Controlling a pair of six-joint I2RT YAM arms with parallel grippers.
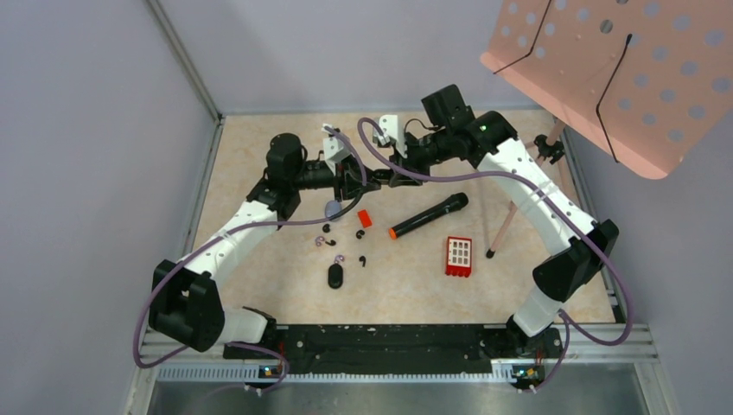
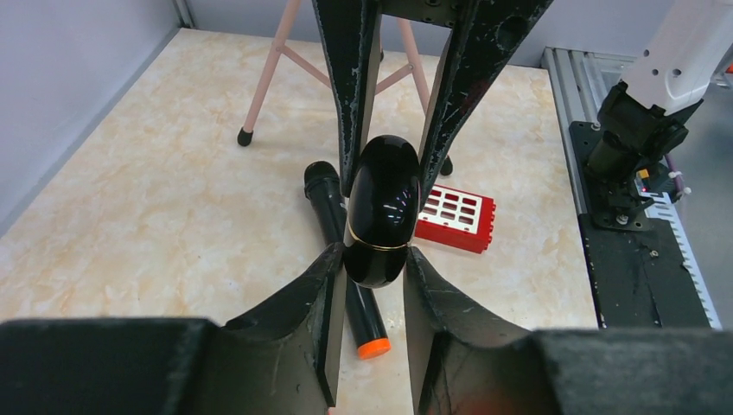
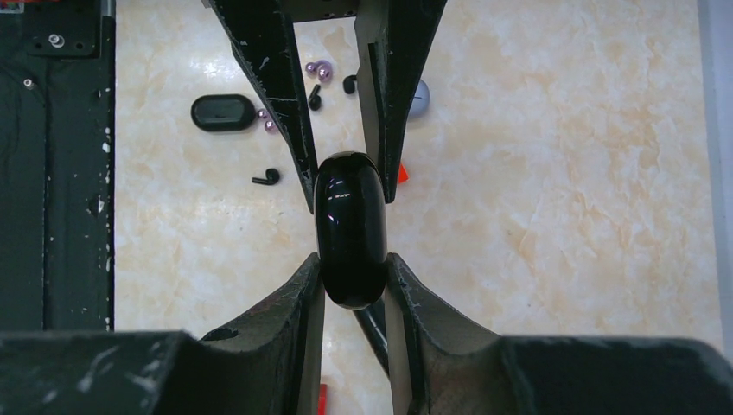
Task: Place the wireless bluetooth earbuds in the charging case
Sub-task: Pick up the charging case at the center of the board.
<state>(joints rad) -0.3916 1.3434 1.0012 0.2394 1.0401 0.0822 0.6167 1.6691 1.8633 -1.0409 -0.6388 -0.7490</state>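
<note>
A glossy black oval charging case [image 2: 381,210] with a thin gold band, its lid closed, hangs above the table between both grippers. My left gripper [image 2: 373,259] is shut on one end and my right gripper [image 3: 350,268] is shut on the other end of the case [image 3: 350,229]. In the top view the grippers meet at the table's far middle, left [image 1: 363,179] and right [image 1: 396,170]. Several tiny earbuds lie on the table below: black ones [image 1: 360,234] [image 3: 267,178] and pale purple ones [image 1: 324,241] [image 3: 317,69].
A second black oval case [image 1: 335,276] lies near the buds. Also on the table are a small red block [image 1: 365,219], a pale round disc [image 1: 333,208], a black stick with an orange end [image 1: 428,215] and a red gridded block [image 1: 459,256]. A pink stand [image 1: 519,203] is at right.
</note>
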